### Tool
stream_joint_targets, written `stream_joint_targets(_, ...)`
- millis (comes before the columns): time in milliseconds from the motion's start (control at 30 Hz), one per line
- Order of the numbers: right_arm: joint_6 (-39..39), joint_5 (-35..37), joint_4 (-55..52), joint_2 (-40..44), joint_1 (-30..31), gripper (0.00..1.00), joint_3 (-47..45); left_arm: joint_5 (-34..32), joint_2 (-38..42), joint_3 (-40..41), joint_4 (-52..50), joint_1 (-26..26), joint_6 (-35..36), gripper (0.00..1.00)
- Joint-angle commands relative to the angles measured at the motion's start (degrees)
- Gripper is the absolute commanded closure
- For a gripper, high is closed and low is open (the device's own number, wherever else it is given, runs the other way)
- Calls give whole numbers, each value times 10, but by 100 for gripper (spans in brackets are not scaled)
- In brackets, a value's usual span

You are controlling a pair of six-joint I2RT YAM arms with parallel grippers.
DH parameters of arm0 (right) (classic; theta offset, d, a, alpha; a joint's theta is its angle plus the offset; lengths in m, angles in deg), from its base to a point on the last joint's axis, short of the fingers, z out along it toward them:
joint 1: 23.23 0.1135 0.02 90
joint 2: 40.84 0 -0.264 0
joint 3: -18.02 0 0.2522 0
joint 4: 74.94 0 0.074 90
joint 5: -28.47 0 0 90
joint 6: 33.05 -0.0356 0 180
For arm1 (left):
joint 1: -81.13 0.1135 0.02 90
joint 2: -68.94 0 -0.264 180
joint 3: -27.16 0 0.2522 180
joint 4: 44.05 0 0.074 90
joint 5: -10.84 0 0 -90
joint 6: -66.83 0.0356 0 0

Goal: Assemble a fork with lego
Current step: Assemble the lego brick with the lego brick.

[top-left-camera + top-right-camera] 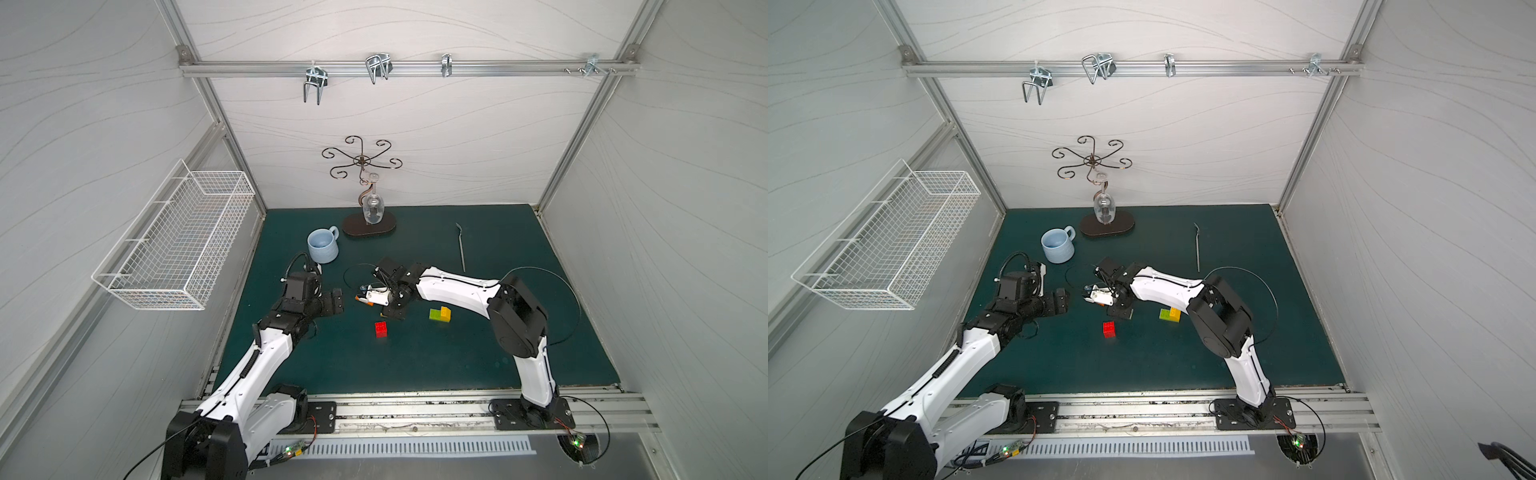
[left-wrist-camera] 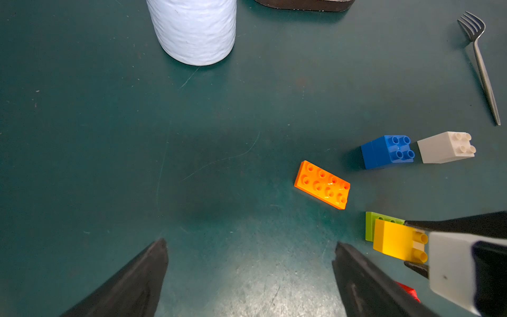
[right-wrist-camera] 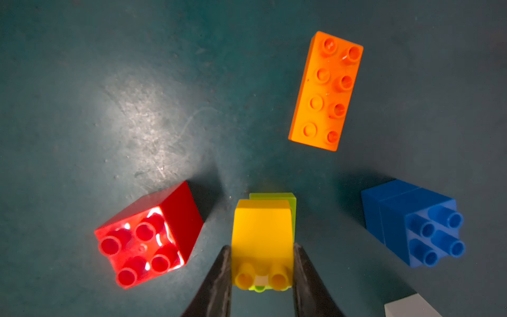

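My right gripper [image 3: 260,271] is shut on a yellow brick [image 3: 262,236] with a lime green brick [image 3: 293,204] on the mat beneath it. Round it lie loose lego: a red brick [image 3: 148,233], an orange plate [image 3: 326,90], a blue brick [image 3: 411,222] and a white brick [image 2: 444,146]. A second yellow-and-green pair [image 1: 439,313] sits near the right arm. My left gripper [image 2: 251,247] stands open and empty, left of the orange plate [image 2: 322,185]. In both top views the right gripper [image 1: 392,311] hides the held brick. No assembled fork is in view.
A pale blue mug [image 1: 323,245] stands at the back left, beside a dark stand with a hanging glass [image 1: 369,226]. A thin metal fork [image 1: 461,247] lies at the back right. A white wire basket [image 1: 174,245] hangs on the left wall.
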Motion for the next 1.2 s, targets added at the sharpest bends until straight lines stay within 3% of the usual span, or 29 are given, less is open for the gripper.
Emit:
stream_joint_targets(0, -14, 16, -32, -26, 2, 100, -10, 3, -2, -3, 26, 2, -12, 0)
stream_joint_targets(633, -35, 32, -44, -26, -10, 100, 10, 3, -4, -2, 30, 2, -12, 0)
stream_joint_targets(933, -38, 12, -115, -67, -24, 100, 43, 3, -4, -2, 30, 2, -12, 0)
stream_joint_targets(1167, -5, 50, -125, -89, -12, 100, 39, 3, -7, -3, 31, 2, -12, 0)
